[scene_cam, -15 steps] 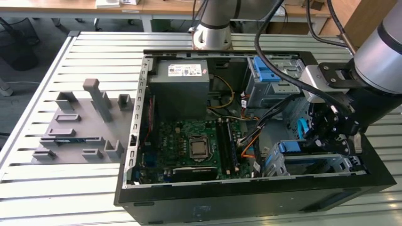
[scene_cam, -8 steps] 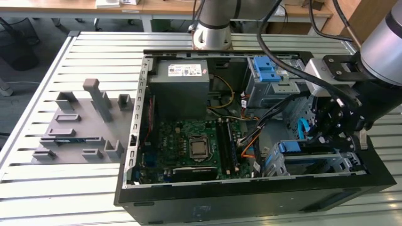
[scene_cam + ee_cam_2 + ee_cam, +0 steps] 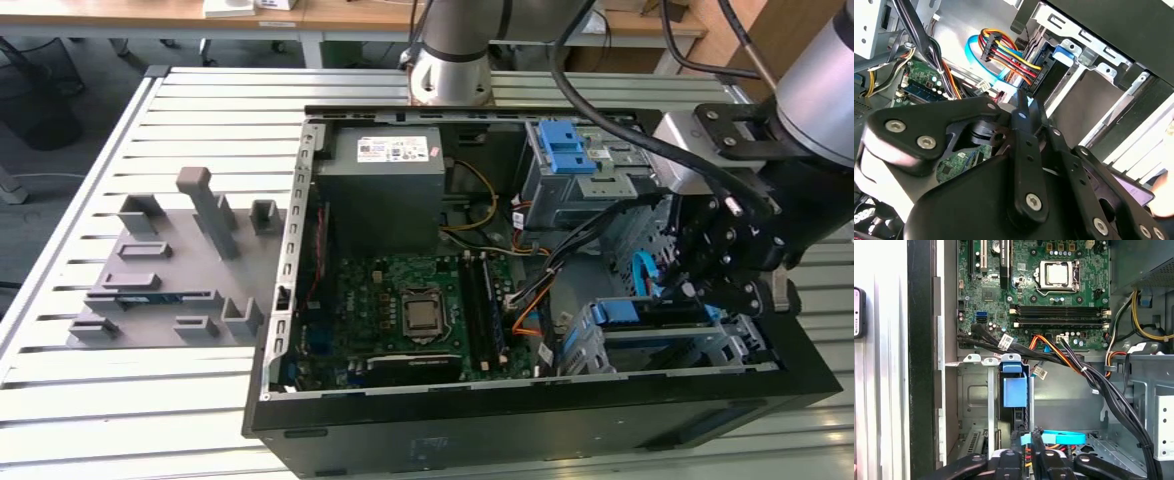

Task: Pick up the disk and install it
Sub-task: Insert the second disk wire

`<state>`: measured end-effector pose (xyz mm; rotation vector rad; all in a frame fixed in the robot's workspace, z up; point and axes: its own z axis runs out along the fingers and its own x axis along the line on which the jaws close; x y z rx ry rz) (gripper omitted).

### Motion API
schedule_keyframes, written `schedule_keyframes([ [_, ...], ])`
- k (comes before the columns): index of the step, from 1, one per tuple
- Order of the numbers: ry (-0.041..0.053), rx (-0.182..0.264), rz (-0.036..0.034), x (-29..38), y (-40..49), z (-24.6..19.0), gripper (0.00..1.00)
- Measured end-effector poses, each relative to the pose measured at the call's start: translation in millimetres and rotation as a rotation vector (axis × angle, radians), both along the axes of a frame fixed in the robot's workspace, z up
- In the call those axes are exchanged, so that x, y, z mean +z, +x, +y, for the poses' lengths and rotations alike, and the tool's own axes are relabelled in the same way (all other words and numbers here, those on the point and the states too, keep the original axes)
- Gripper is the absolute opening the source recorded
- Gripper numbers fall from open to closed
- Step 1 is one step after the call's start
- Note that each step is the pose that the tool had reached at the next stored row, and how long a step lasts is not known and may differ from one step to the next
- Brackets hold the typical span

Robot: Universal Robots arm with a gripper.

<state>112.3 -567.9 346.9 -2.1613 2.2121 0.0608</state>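
We see the end effector point(image 3: 707, 285) down inside the open computer case point(image 3: 287, 300), at the drive cage point(image 3: 727, 345) on the exterior view's right; its fingers look slightly apart at the disk's cable end in the second wrist view, though we cannot tell for sure. The disk point(image 3: 1015, 390) sits upright in the cage slot, blue frame outermost. We judge it is about to be gripped: close the fingers on it, keep clear of the cables point(image 3: 1069, 357), and stop once it is held.
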Motion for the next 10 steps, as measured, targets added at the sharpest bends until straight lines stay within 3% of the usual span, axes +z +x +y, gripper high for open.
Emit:
schedule_keyframes([
  [2,0.0,0.0,0.0,0.0,0.0,0.0,0.22],
  [4,-0.0002,0.0,0.0,0.2,0.0,0.0,0.11],
  [10,-0.0002,0.0,0.0,0.2,0.0,0.0,0.11],
])
